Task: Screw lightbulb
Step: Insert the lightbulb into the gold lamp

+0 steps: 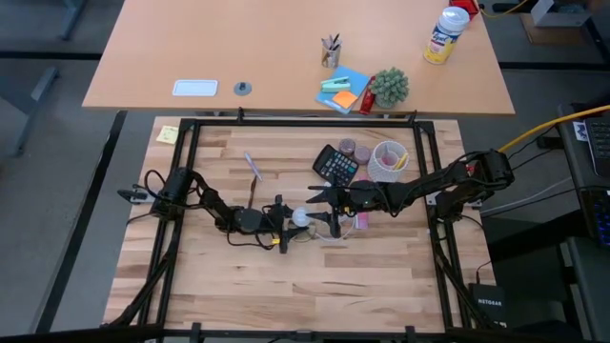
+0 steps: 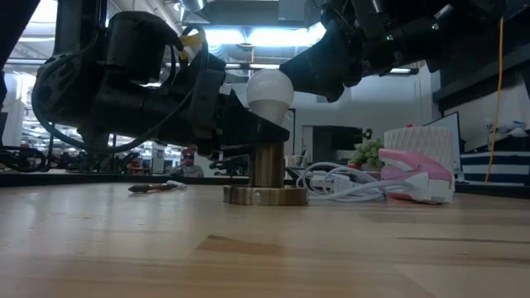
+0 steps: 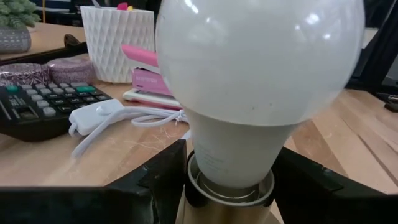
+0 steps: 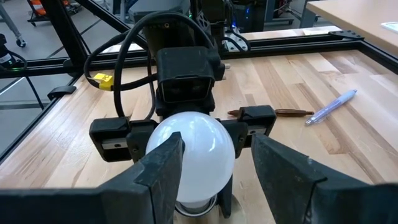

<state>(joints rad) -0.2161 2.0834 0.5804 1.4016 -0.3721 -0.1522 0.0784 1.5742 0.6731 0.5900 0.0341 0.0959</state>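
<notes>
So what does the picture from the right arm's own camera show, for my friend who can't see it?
A round frosted-white lightbulb sits upright in a socket, with the right hand open, one dark finger on each side of it. Behind the bulb the left hand grips the socket below it. Farther off on the pale wooden table lie a clear blue pen and a thin brown stick.

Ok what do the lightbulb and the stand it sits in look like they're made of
The lightbulb looks like frosted white glass or plastic: a smooth matte globe with soft highlights; which one can't be told. The socket stand under it looks like brushed brass-toned metal, with a dull golden sheen on its cylinder and flat round foot.
</notes>
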